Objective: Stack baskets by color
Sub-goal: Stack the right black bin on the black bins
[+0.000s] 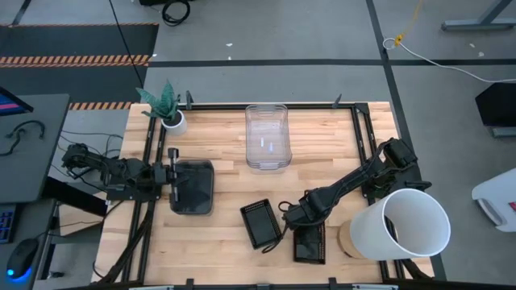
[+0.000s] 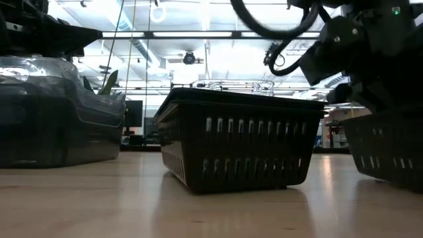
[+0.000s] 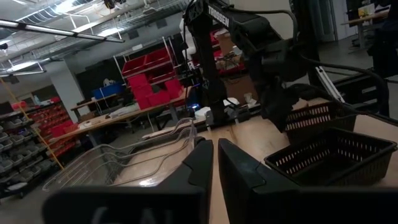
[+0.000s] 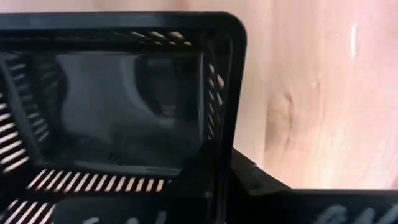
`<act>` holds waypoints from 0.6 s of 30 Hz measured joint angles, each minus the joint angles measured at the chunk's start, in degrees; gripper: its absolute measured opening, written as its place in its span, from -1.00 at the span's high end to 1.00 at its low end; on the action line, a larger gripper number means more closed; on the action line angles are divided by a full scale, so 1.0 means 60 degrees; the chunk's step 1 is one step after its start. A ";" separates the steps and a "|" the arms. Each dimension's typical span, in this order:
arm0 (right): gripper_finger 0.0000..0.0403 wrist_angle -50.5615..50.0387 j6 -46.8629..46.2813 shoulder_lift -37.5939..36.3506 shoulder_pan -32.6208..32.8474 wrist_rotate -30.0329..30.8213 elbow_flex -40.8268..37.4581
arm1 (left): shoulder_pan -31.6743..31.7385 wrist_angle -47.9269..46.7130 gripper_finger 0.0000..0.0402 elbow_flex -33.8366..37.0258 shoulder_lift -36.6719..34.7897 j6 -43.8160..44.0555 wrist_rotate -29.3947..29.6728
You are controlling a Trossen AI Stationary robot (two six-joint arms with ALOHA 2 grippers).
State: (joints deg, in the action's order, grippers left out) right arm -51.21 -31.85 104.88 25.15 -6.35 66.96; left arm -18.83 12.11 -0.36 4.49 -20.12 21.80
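A: You're on the black pair. Your right gripper point(image 1: 295, 219), at five o'clock on the table point(image 1: 226, 145), looks clamped on the rim of one black basket point(image 1: 310, 243); the other black basket point(image 1: 260, 223) sits just at its nine o'clock.

B: Next?

A: Lift, carry over, lower squarely. Your left gripper point(image 1: 172, 173) is shut and empty above the grey basket point(image 1: 193, 187).

B: Views?

A: Only the right wrist view shows that rim point(image 4: 224, 93) close up.
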 joint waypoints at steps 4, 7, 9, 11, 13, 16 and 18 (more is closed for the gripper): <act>0.93 -0.0576 0.0095 0.0005 -0.0053 -0.0138 0.0589 | 0.0000 0.0002 0.81 0.0000 0.0000 0.0000 0.0000; 0.96 -0.1691 0.0160 0.0018 -0.0117 0.0167 0.1534 | 0.0000 0.0001 0.81 0.0000 0.0000 0.0000 0.0000; 0.97 -0.2433 0.0155 0.0018 -0.0164 0.0407 0.2322 | 0.0000 0.0002 0.82 0.0000 0.0000 0.0002 0.0000; 0.97 -0.2920 0.0098 0.0018 -0.0219 0.0587 0.3080 | 0.0000 0.0001 0.84 0.0000 0.0000 0.0000 0.0000; 0.98 -0.3208 0.0248 0.0018 -0.0233 0.0662 0.3812 | 0.0000 -0.0001 0.85 0.0000 0.0000 0.0000 0.0000; 0.98 -0.3250 0.0837 0.0018 -0.0319 0.1353 0.4738 | 0.0000 0.0001 0.86 0.0000 0.0000 0.0003 0.0000; 0.98 -0.2973 0.1166 0.0001 -0.0500 0.1884 0.5141 | 0.0000 0.0000 0.85 0.0000 0.0000 0.0000 0.0000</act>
State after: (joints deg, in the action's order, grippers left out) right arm -69.05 -24.85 104.89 22.15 4.96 97.80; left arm -18.83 12.11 -0.36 4.49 -20.12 21.80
